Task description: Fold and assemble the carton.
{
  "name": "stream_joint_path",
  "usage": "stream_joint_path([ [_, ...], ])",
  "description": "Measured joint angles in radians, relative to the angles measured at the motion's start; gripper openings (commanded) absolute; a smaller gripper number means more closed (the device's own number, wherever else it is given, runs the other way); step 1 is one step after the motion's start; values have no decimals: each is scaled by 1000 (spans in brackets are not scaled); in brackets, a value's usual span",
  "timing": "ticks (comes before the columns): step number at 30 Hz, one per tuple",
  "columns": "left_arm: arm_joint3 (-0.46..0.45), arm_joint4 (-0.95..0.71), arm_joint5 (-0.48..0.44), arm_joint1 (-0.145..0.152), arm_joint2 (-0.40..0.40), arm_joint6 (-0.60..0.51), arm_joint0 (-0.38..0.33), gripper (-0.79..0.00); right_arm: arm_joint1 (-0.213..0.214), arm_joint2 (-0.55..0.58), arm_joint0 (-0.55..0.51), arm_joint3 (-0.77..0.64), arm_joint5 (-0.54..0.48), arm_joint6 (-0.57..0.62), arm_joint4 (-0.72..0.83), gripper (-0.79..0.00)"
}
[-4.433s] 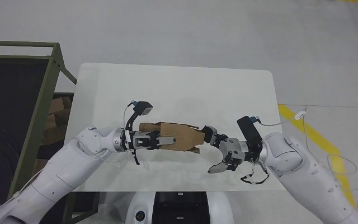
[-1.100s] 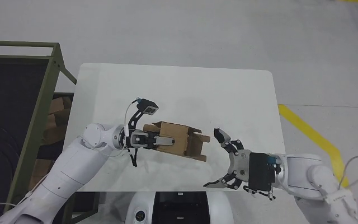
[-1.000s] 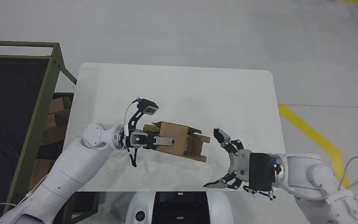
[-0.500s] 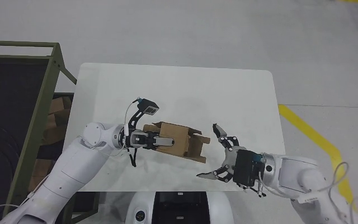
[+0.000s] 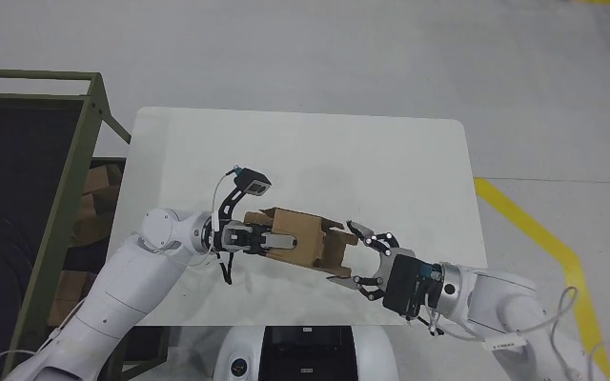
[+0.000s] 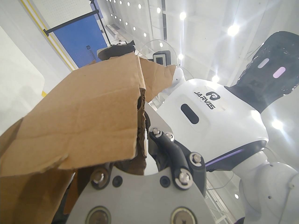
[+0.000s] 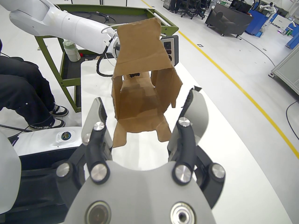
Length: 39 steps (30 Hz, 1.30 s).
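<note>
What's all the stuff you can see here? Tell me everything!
carton: one, brown, over the table, end flaps open
table: one, white, under the carton
cart: one, green, beside the table
cardboard pieces: a few, brown, in the cart
floor line: one, yellow, on the grey floor past the table
left gripper: one, black and silver, jaws shut on the carton
right gripper: one, black and silver, jaws open at the carton's open end
</note>
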Motion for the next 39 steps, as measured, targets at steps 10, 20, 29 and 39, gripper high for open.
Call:
stream_joint_path([
  [10, -8, 12, 15, -11, -15, -15, 9, -785, -5, 5, -3, -11, 29, -6, -31, -332],
  [20, -12, 28, 29, -20, -27, -29, 16, -785, -10, 11, -3, -13, 43, -8, -48, -493],
  [29, -12, 34, 36, -28, -37, -36, 18, -785, -12, 8, -4, -12, 27, -2, -78, -594],
  [39, -11, 38, 43, -35, -47, -43, 22, -785, -15, 17, -13, -12, 22, -23, -91, -523],
])
